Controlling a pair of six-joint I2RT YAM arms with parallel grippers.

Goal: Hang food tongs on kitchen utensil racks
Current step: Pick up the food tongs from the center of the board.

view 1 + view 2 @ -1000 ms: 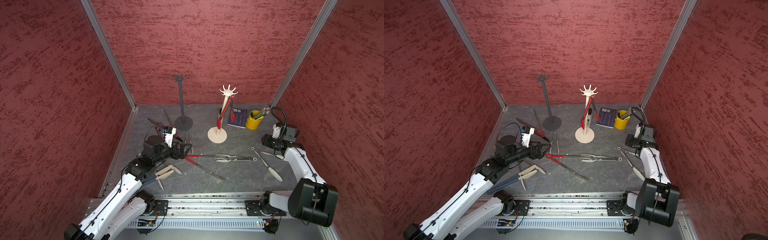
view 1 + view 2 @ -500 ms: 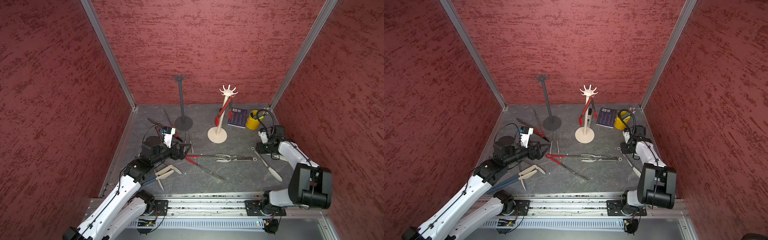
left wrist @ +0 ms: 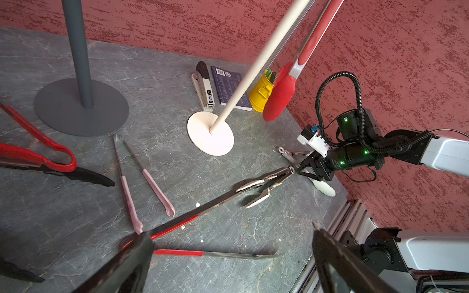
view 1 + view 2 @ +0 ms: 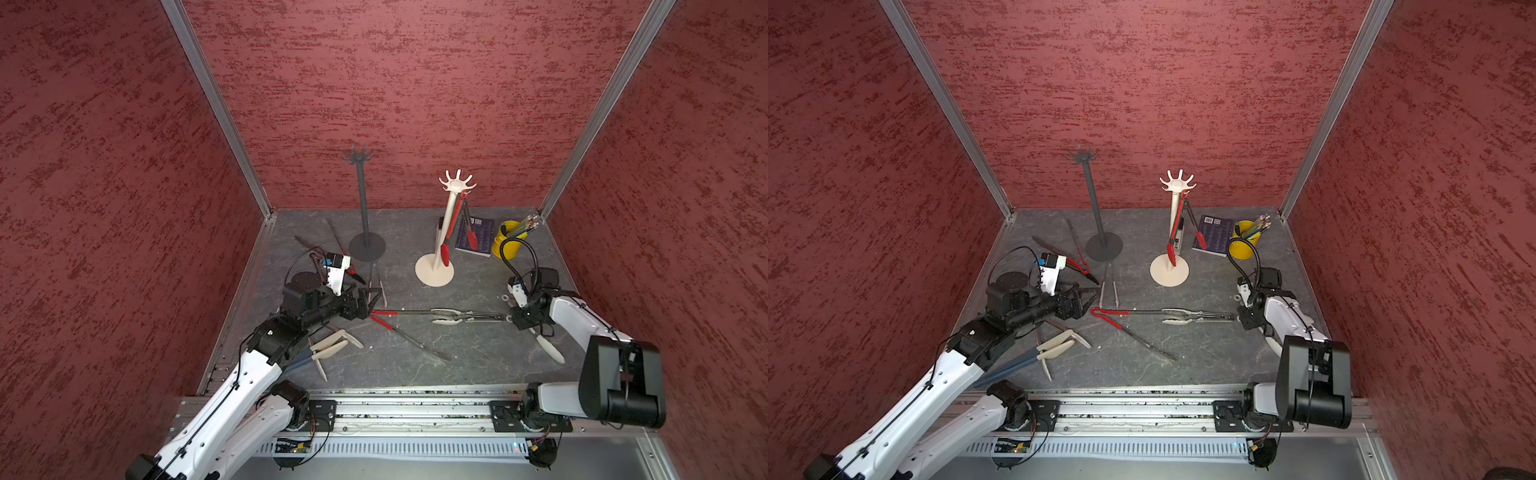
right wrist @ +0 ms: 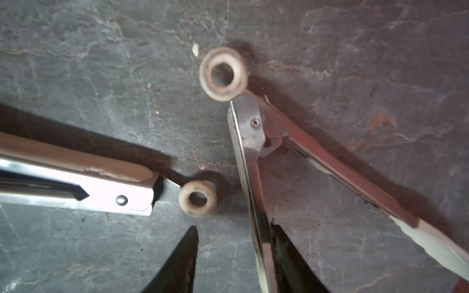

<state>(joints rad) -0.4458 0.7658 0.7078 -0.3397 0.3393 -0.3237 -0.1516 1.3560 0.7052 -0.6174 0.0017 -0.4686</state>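
Food tongs with red tips point(image 4: 444, 253) hang from a hook of the cream-white rack point(image 4: 428, 272), the only pair up so far; the dark grey rack point(image 4: 362, 199) carries nothing. Every other pair lies on the worktop point(image 4: 478, 361): a red-handled pair point(image 3: 177, 252), a pink pair point(image 3: 154, 187), a blue-handled pair point(image 4: 1017, 363), and probably more under the left arm, where the view is too blocked to count. The right gripper point(image 5: 232, 228) is down at the ring end of a cream-tipped pair point(image 5: 250, 132). Its jaws stand partly apart with one metal arm of that pair between them, against one finger but not clamped. The left gripper point(image 3: 232, 229) hovers wide open by the red-handled pair, holding nothing. I judge the task barely begun: one pair hung, the rest to lift and hook, with free hooks on both racks.
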